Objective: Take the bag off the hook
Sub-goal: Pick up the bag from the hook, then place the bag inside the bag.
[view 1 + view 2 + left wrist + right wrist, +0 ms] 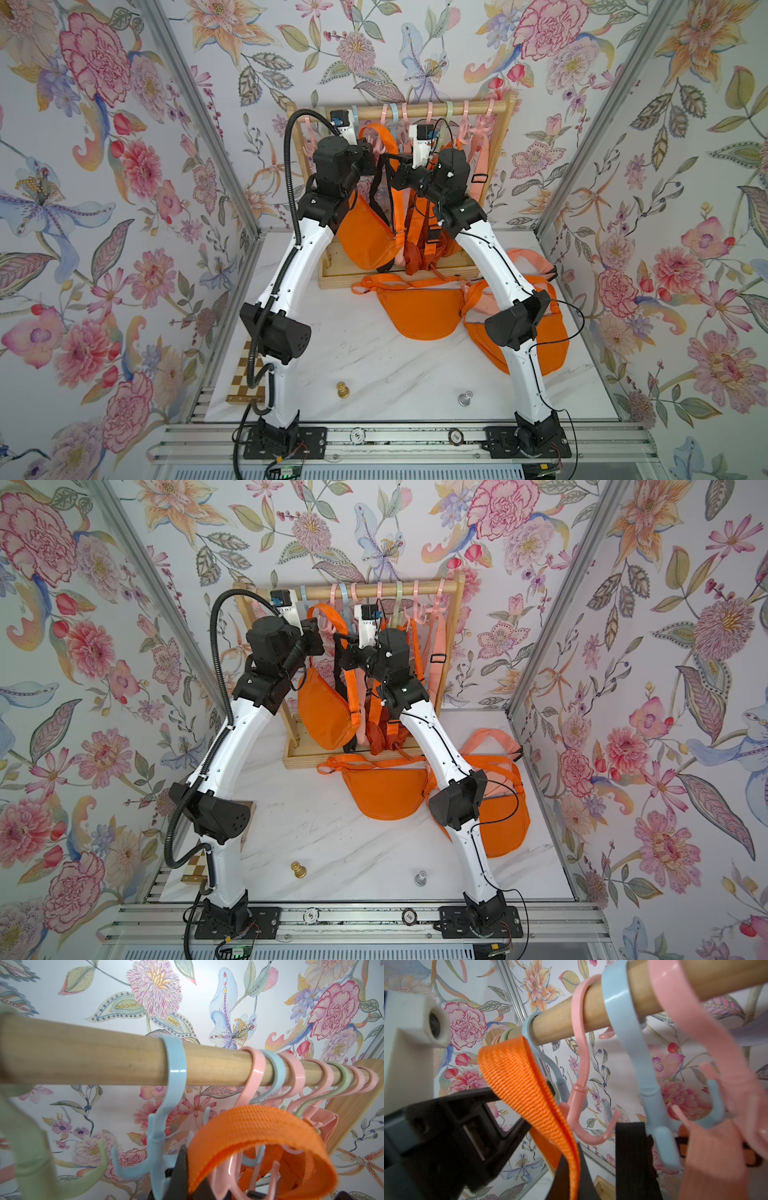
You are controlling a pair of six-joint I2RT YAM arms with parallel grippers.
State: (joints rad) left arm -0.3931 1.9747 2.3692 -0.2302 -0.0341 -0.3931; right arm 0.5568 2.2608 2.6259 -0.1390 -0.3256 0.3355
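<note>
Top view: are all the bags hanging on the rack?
No, an orange bag lies flat on the table in front of the wooden rack.

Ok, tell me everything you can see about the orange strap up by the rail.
The orange strap is flat woven webbing, bright orange, bent into a raised loop just below the wooden rail, among pastel plastic hooks. The left pincer is shut on it near the fold. It runs down to the orange bag hanging in the rack. Whether any hook bears it cannot be told.
</note>
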